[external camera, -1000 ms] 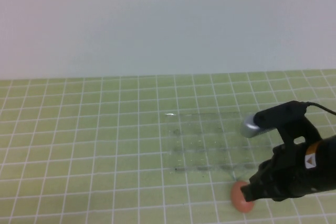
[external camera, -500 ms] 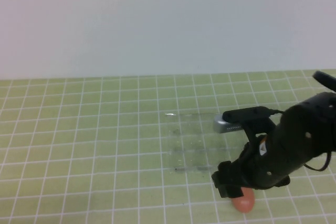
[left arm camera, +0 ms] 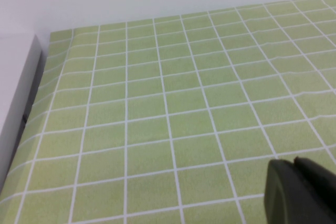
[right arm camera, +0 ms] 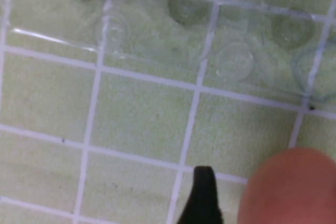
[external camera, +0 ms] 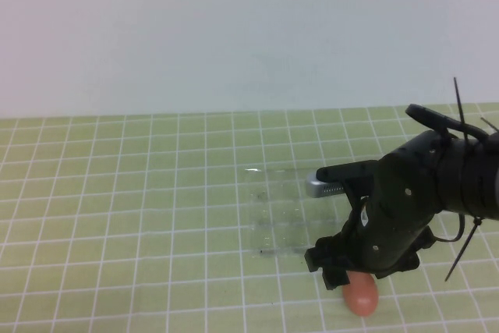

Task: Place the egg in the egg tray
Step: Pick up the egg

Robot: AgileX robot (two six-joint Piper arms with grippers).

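Note:
The orange-brown egg [external camera: 361, 295] lies on the green grid mat at the front, just in front of the near edge of the clear egg tray [external camera: 290, 210]. My right gripper [external camera: 345, 277] hangs over the egg, pointing down, open. In the right wrist view one dark fingertip [right arm camera: 203, 195] shows beside the egg [right arm camera: 291, 187] with a gap between them; the other finger is out of view. The tray's cups [right arm camera: 199, 40] lie just beyond. My left gripper [left arm camera: 294, 174] is shut and empty over bare mat, far from both.
The right arm's black body and its cables [external camera: 460, 154] cover the tray's right part. A white wall runs behind the mat. A pale raised edge [left arm camera: 21, 114] borders the mat in the left wrist view.
My right arm has swung left and turned over the egg, now covering the tray's right side. The egg has stayed in place on the mat.

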